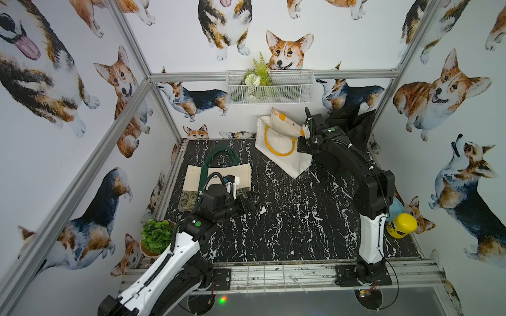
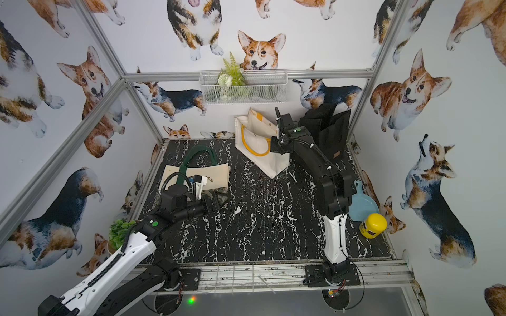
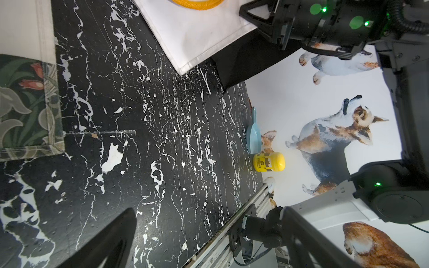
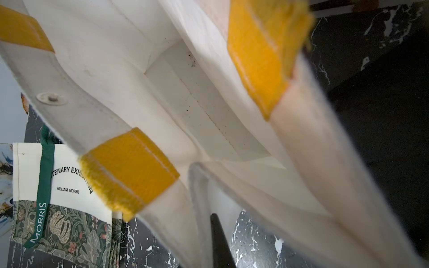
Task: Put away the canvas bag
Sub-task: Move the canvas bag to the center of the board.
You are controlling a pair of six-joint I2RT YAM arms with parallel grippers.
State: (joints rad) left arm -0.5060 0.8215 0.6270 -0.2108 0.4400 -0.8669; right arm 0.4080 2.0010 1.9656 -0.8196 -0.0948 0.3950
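A white canvas bag [image 1: 276, 153] [image 2: 254, 161] with yellow handles stands at the back of the black marble table, its mouth open. My right gripper [image 1: 303, 134] [image 2: 276, 134] is shut on the bag's side rim. In the right wrist view the bag [image 4: 162, 81] fills the frame and one black finger [image 4: 219, 241] presses its folded edge; the other finger is hidden behind the cloth. My left gripper [image 1: 252, 201] [image 2: 216, 199] hovers open over the table's left half, holding nothing, and the white bag's corner [image 3: 202, 34] shows in the left wrist view.
A cream tote [image 1: 219, 175] [image 4: 67, 185] with green handles and a floral band lies flat at the left. A black bag [image 1: 353, 123] stands in the back right corner. A wire basket [image 1: 269, 86] hangs on the back wall. A potted plant [image 1: 156, 235], a yellow jar [image 1: 401, 225] and a blue dustpan [image 2: 362, 205] sit along the edges.
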